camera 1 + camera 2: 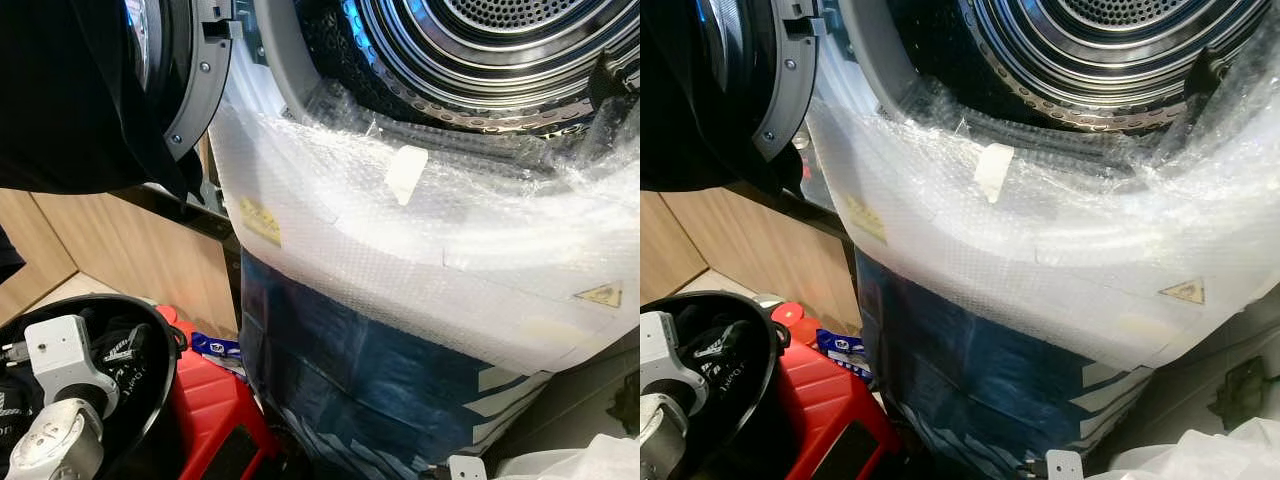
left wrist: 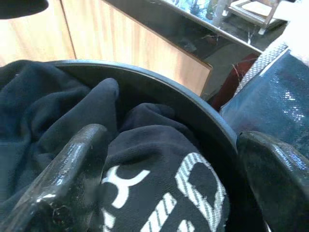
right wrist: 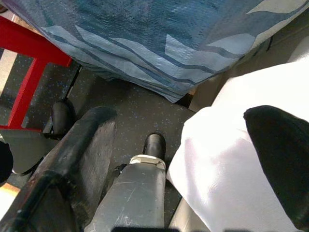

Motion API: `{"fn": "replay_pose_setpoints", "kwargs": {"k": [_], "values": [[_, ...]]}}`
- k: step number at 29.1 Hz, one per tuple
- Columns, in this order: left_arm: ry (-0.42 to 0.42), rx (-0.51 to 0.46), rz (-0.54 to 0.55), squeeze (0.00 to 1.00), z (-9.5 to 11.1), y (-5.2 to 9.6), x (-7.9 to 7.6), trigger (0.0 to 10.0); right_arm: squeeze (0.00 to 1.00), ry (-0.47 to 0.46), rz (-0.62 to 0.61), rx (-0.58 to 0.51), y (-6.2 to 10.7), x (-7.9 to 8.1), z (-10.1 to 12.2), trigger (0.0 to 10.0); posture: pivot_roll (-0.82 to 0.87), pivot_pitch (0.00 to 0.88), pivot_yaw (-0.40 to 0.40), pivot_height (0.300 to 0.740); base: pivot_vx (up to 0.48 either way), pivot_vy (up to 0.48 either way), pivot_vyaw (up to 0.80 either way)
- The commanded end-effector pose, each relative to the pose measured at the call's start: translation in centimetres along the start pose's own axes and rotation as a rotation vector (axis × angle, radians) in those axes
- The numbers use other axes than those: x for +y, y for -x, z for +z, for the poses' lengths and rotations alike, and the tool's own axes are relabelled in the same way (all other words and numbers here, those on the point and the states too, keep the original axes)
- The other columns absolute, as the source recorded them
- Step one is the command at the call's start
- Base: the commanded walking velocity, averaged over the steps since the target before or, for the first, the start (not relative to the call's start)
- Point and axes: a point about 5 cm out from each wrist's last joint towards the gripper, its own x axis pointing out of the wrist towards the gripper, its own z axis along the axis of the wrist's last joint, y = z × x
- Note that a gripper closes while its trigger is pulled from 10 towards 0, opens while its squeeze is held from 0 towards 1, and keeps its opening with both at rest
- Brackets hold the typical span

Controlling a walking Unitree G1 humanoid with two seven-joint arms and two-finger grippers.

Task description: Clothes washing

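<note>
Left wrist view looks into a black bucket [image 2: 193, 116] full of dark clothes [image 2: 159, 193], one with white lettering. The left gripper [image 2: 169, 179] is spread wide, its two fingers [image 2: 72, 169] on either side of the lettered garment, not yet closed on it. From the head camera the bucket [image 1: 150, 330] sits low at the robot's left, with the left arm [image 1: 60, 400] above it and a red stool [image 1: 215, 405] just beside it.

The washer's drum [image 1: 480, 50] stands open above, its door [image 1: 190, 80] swung out to the left. Bubble wrap [image 1: 400, 230] covers the front below the opening, and blue film [image 1: 360, 370] covers the panel under that.

The right gripper [image 3: 178, 159] hangs idle near the floor, fingers apart and holding nothing, with white cloth or plastic [image 3: 231, 164] next to one finger.

The risks, as I judge them:
- The clothes are bunched, so a closing grip may catch only a fold and the garment could slip out during the lift, or drag a second piece along.
- The far finger sits close to the bucket's rim; closing there could pinch the wall and tip the bucket.
- On the way up to the drum, a trailing sleeve could snag on the loose wrap at the lip or on the door edge.
</note>
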Motion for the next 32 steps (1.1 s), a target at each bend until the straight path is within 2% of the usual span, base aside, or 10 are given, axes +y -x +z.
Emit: {"fn": "replay_pose_setpoints", "kwargs": {"k": [1, 9, 15, 18, 19, 21, 22, 26, 29, 32], "values": [[0.002, 0.002, 0.005, 1.00, 0.3, 0.2, 0.3, 10.0, 0.00, -0.016, -0.006, 0.013, 0.1, -0.1, -0.4, 10.0, 0.14, 0.152, -0.022, 0.740, 0.000, 0.000, 0.00], [0.005, 0.044, 0.033, 1.00, -0.2, 0.5, 0.6, 10.0, 0.00, -0.020, -0.010, 0.014, 0.1, -0.4, -0.5, 10.0, 0.14, 0.149, -0.027, 0.740, 0.000, 0.000, 0.00], [0.025, 0.052, 0.062, 1.00, -0.4, 0.2, 1.2, 10.0, 0.00, -0.011, -0.009, 0.019, 0.1, -0.5, -0.6, 10.0, 0.14, 0.151, -0.030, 0.740, 0.000, 0.000, 0.00], [0.038, 0.063, 0.050, 1.00, -0.6, -0.1, 0.7, 10.0, 0.00, -0.001, -0.001, 0.020, 0.1, -0.4, -0.6, 10.0, 0.13, 0.149, -0.031, 0.740, 0.000, 0.000, 0.00], [0.047, 0.067, 0.043, 0.61, -0.8, -0.1, 0.5, 10.0, 0.00, -0.007, -0.002, 0.018, 0.1, -0.4, -0.5, 10.0, 0.13, 0.147, -0.033, 0.740, 0.000, 0.000, 0.00], [0.048, 0.069, 0.042, 0.61, -0.8, -0.1, 0.4, 10.0, 0.00, -0.012, -0.003, 0.017, 0.1, -0.4, -0.5, 10.0, 0.13, 0.146, -0.033, 0.740, 0.000, 0.000, 0.00], [0.051, 0.070, 0.050, 0.00, -0.9, -0.1, 0.5, 10.0, 0.00, -0.007, -0.002, 0.018, 0.1, -0.3, -0.5, 10.0, 0.13, 0.149, -0.033, 0.740, 0.000, 0.000, 0.00], [0.051, 0.081, 0.065, 0.00, -1.3, -0.1, 0.6, 10.0, 0.00, -0.001, 0.000, 0.018, 0.1, -0.3, -0.5, 10.0, 0.13, 0.148, -0.036, 0.740, 0.000, 0.000, 0.00], [0.094, 0.106, 0.092, 0.00, -1.9, -0.1, 0.9, 10.0, 0.00, 0.005, 0.000, 0.019, 0.1, -0.4, -0.5, 10.0, 0.13, 0.145, -0.036, 0.740, 0.000, 0.000, 0.00], [0.095, 0.112, 0.124, 0.00, -2.3, 0.4, 1.3, 10.0, 0.00, 0.003, -0.003, 0.019, 0.1, -0.5, -0.4, 10.0, 0.13, 0.146, -0.034, 0.740, 0.000, 0.000, 0.00]]}}
